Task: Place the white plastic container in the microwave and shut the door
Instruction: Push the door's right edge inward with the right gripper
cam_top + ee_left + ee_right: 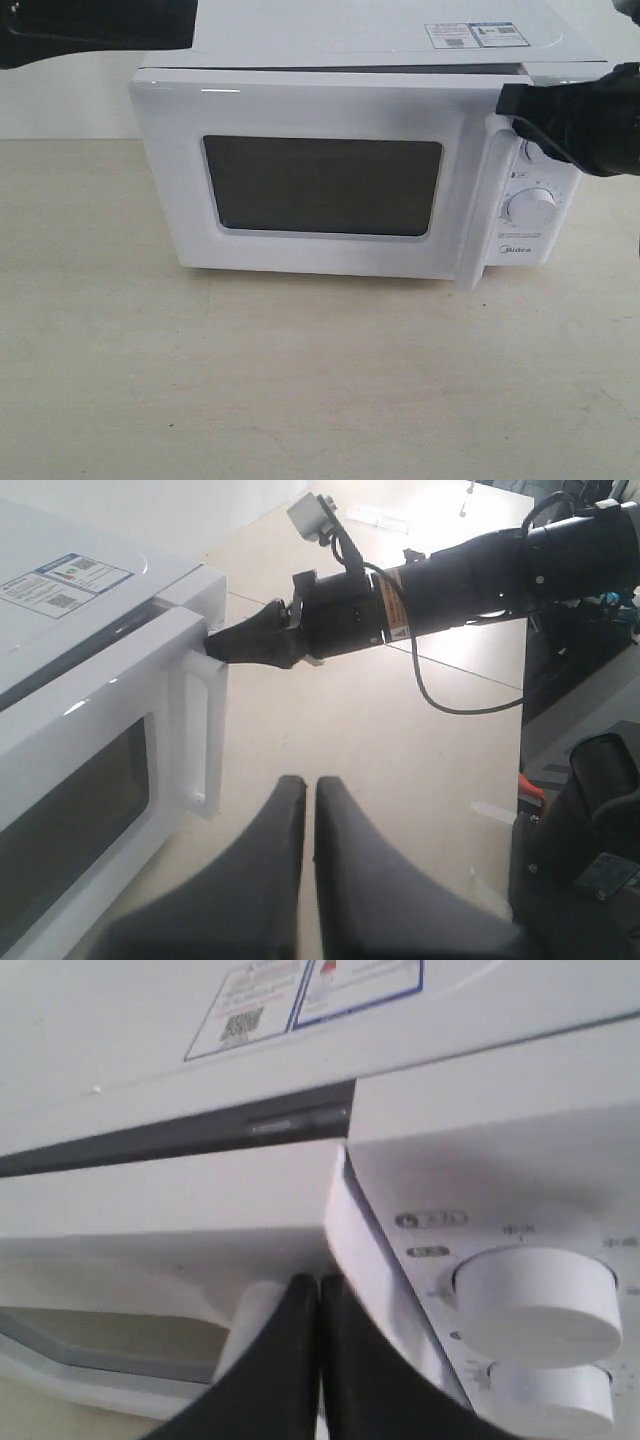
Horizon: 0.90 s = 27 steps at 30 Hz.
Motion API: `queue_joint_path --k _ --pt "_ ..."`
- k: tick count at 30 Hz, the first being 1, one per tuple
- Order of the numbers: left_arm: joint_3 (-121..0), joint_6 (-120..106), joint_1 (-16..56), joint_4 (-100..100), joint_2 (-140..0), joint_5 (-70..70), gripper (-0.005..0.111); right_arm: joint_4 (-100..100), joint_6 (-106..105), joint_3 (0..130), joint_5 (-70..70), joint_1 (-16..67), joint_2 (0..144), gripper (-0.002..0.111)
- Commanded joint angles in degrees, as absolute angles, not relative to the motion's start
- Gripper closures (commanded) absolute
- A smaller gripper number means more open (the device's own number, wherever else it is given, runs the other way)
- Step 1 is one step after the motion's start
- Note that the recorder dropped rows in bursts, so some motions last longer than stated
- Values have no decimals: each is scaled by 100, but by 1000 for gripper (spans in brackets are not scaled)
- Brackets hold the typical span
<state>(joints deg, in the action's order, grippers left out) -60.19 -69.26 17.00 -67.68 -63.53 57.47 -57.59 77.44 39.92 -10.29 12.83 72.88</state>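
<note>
We see a white microwave (350, 30) sitting on a pale table (300, 380). Its door (180, 200) lies almost flat against the front, but a thin dark gap shows along the door's top edge. The window (320, 185) in the door is dark, so we cannot see the white box (the glass is too dark to look through); where the box is, we cannot tell.

The right gripper (504, 100) comes in from the right, at the top corner of the door; its two black fingers (280, 1370) are squeezed tight together with nothing between them. The tip touches the top end of the long white handle (214, 735); it is not wrapped around the handle, only set against it. Just beside it are two round knobs (535, 1300), one above the other; from the outside view the gripper hides part of the upper one. Two stickers (475, 35) lie on top of the microwave, near the right side.

The left gripper (303, 780) hangs in the air, well apart from the handle; its fingers are pressed together too, and it holds nothing and touches nothing.
</note>
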Motion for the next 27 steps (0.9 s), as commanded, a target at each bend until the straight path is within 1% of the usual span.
queue_joint_path --k 1,15,22,27 --pt "-6053 -6883 1722 -6795 -6315 5714 102 -5611 7523 4125 -1450 1317 7264 108" --pt "-6053 -6883 1722 -6795 -6315 5714 102 -5507 7281 4125 -1265 1317 7264 108" --pt "-6053 -6883 1722 -6795 -6315 5714 102 -4203 6069 4125 -1255 1317 7264 108" --pt "-6053 -6883 1722 -6795 -6315 5714 102 -4118 5968 4125 -1254 1317 7269 108"
